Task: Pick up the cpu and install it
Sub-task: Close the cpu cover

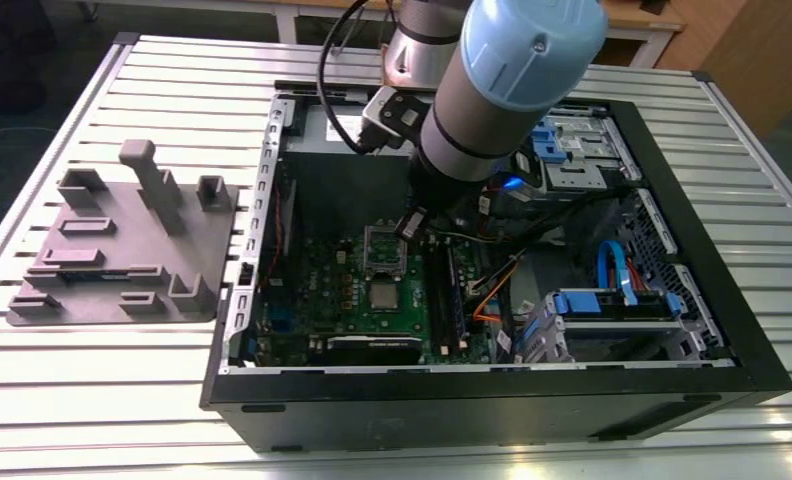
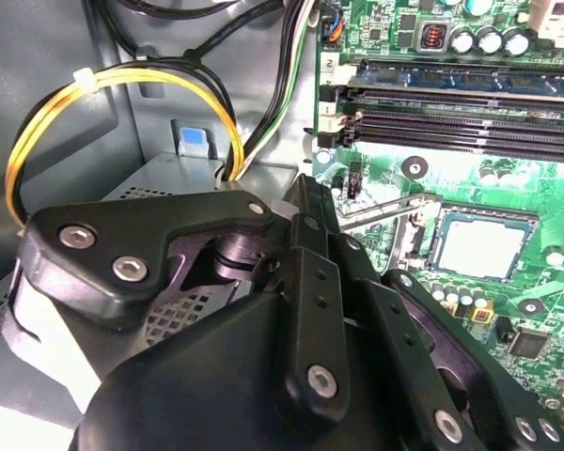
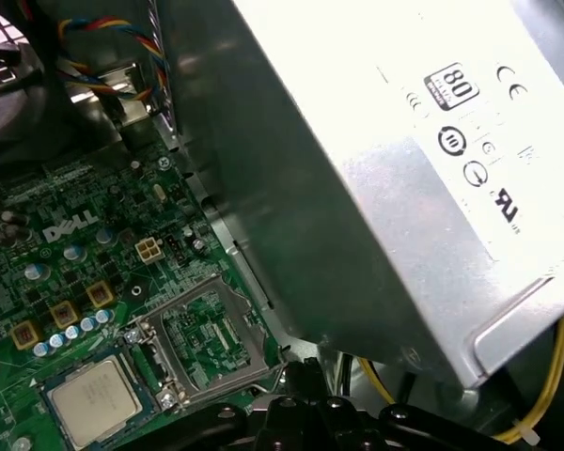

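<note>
Reaching down into the open black computer case (image 1: 503, 400) on the slatted metal worktop (image 1: 89, 380), the grey robot arm (image 1: 503, 90) hangs over the green circuit board (image 1: 369, 290), with the big shiny silver power box (image 3: 376, 169) and yellow wires (image 2: 38, 132) close by. The small flat square silvery chip (image 2: 481, 246) already sits in its socket on the board, beside the raised silver metal frame (image 3: 211, 343). The black hand (image 3: 305, 376) is just above and near it, holding nothing; its fingers are together.
</note>
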Controlling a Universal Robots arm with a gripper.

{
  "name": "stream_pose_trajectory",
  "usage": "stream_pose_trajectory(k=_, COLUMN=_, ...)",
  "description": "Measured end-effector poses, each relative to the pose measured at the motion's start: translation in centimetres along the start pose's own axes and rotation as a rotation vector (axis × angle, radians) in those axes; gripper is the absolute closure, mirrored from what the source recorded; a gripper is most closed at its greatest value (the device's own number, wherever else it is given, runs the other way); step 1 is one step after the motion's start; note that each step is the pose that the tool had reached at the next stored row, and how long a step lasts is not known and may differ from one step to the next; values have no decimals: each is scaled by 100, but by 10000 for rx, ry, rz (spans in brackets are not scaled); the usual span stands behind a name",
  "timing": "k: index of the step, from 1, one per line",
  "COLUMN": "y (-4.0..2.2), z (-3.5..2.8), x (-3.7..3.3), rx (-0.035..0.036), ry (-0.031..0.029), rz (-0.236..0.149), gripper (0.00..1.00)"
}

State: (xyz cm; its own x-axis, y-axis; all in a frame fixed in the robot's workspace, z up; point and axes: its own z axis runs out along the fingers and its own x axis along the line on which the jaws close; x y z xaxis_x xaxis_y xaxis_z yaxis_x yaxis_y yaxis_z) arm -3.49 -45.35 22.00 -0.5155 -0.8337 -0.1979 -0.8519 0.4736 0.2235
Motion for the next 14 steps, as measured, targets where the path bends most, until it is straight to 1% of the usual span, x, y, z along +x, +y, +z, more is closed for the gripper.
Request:
stream_pose_trajectory(k=1, y=1, z=-2, x=-1, rx=7, ry=10, rz=1, gripper=89)
stream_pose_trajectory(k=2, y=1, z=-3, x=-1, rx=22, ry=36, rz=4, gripper=89)
stream_pose_trajectory(k=3, y=1, z=-5, x=0, rx=47, ry=76, rz=9, gripper=89)
stream_pose_trajectory(k=6, y=1, z=-6, x=-1, rx=137, ry=228, rz=25, gripper=89)
stream_pose_trajectory(k=8, y=2, z=-8, x=-1, rx=182, ry=301, rz=33, gripper=89)
stream_pose_trajectory(k=9, y=3, z=-13, x=-2, rx=191, ry=319, rz=35, gripper=89)
stream_pose_trajectory(k=14, y=15, z=-49, x=-8, rx=209, ry=346, rz=37, gripper=89)
